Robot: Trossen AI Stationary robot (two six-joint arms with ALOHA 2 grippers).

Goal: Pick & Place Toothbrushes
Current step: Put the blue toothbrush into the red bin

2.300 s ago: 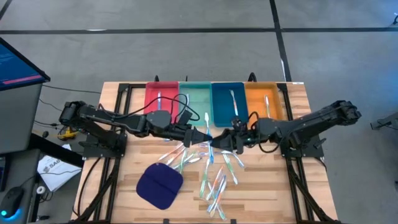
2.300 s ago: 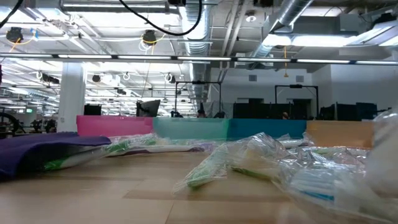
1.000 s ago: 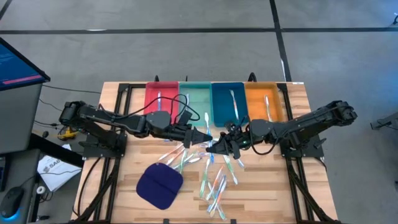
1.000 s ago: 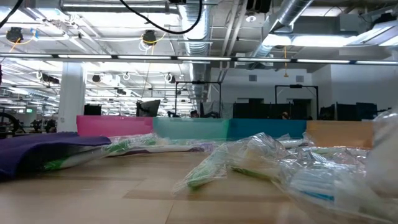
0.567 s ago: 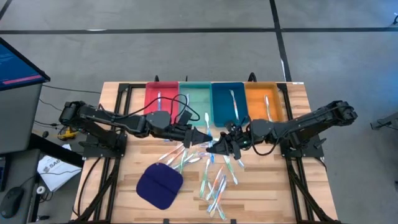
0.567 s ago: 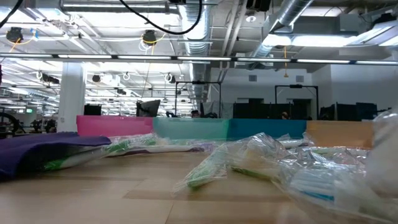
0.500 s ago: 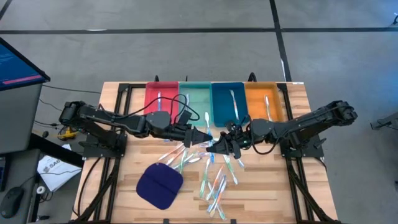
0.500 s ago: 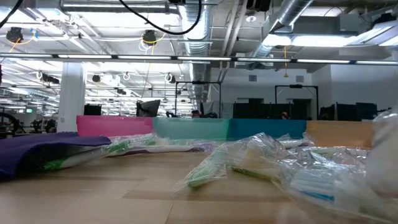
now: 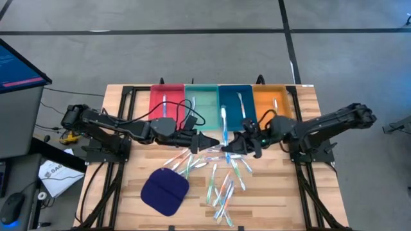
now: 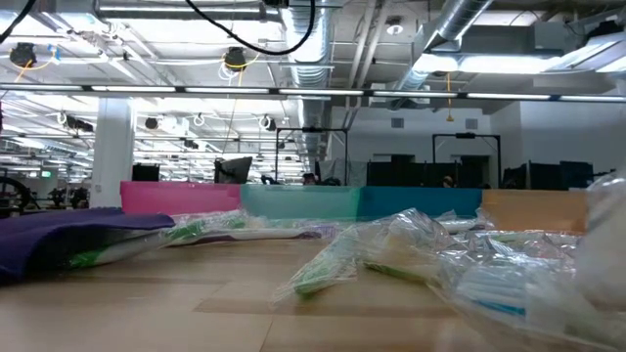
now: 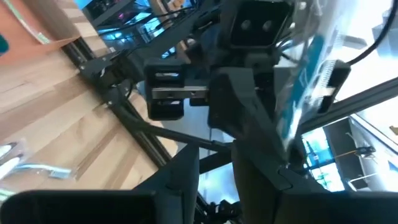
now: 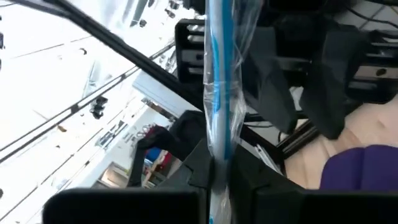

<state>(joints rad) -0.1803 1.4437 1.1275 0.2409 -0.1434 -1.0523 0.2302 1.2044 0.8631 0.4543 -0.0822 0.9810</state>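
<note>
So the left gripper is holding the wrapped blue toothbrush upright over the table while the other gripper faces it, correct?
Not quite: the right gripper is shut on the wrapped blue toothbrush, as the right wrist view shows it pinched between that arm's own fingers. The left gripper faces it, holding nothing that shows, in the high view.

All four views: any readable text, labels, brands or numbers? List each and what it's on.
None readable.
Monitor at the high view's left edge: bright lines on screen, too small to read.
Paper on the floor beside the table: dark print, blurred.
Wrapped toothbrush in the right claw: no legible print.
Trays: no labels visible.
</note>
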